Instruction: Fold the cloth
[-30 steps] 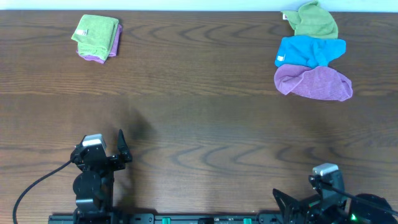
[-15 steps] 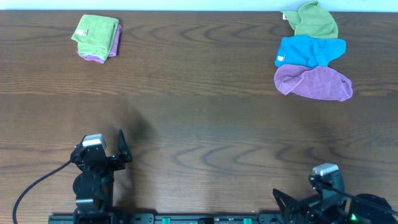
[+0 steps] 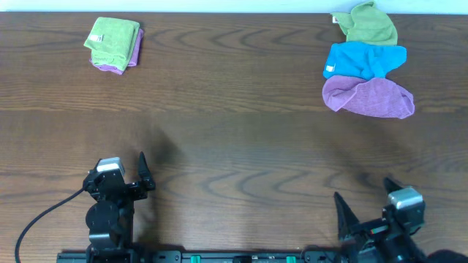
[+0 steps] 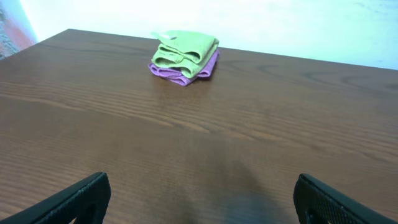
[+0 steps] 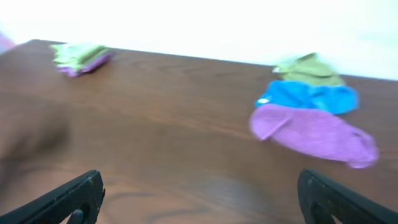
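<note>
1. Right wrist view blurred; fingers [image 5: 68, 199] cropped in both wrist views.
2. Spread wide, empty: left gripper [image 4: 200, 196], right gripper [image 5: 199, 194].
3. We see the cloth pile [image 3: 364, 62] far right, stack [image 3: 113, 42] far left; left wrist shows only the stack.

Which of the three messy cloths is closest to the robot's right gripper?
The crumpled purple cloth. It lies at the near end of the row, closest to the right gripper, with the blue cloth and green cloth farther back.
</note>
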Robot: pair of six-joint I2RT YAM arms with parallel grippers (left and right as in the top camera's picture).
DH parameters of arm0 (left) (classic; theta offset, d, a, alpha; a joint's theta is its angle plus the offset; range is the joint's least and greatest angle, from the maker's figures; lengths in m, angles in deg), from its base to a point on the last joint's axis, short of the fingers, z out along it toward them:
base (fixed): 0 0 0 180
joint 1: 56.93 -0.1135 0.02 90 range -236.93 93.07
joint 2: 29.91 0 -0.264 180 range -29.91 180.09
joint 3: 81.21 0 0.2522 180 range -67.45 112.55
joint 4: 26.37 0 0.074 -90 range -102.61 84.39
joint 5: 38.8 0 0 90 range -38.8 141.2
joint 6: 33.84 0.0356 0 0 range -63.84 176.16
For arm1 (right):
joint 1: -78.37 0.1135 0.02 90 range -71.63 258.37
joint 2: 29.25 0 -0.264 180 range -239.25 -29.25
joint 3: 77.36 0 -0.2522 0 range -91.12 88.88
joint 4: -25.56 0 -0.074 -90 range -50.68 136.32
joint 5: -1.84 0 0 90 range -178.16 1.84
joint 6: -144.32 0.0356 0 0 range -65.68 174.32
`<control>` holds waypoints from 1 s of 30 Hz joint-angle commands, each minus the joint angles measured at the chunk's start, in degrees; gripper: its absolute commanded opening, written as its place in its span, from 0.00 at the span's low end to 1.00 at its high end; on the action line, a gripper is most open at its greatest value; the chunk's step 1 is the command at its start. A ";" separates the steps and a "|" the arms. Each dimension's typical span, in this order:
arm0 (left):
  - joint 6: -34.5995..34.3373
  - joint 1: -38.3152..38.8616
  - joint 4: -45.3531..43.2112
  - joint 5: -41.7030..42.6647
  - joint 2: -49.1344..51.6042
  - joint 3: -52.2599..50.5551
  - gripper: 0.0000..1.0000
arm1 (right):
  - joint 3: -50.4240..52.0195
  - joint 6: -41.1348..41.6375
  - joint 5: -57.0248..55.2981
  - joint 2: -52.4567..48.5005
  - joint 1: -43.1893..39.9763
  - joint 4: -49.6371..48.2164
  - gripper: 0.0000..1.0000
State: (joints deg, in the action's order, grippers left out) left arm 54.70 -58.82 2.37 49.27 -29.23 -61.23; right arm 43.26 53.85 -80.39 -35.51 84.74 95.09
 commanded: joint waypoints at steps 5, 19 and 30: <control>0.39 -0.33 0.20 -1.01 -0.44 -1.55 0.95 | 11.65 -3.04 -7.43 5.92 -2.45 -3.96 0.99; 0.39 -0.33 0.20 -1.03 -0.44 -1.55 0.95 | 33.24 -2.99 -7.30 5.95 -2.43 -10.16 0.99; 0.39 -0.33 0.20 -1.03 -0.44 -1.55 0.96 | 35.69 -2.99 -6.03 5.95 -2.43 -10.58 0.99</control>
State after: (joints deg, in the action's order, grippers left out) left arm 54.70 -58.82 2.37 49.25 -29.29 -61.23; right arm 78.45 51.73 -86.84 -29.98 82.86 84.64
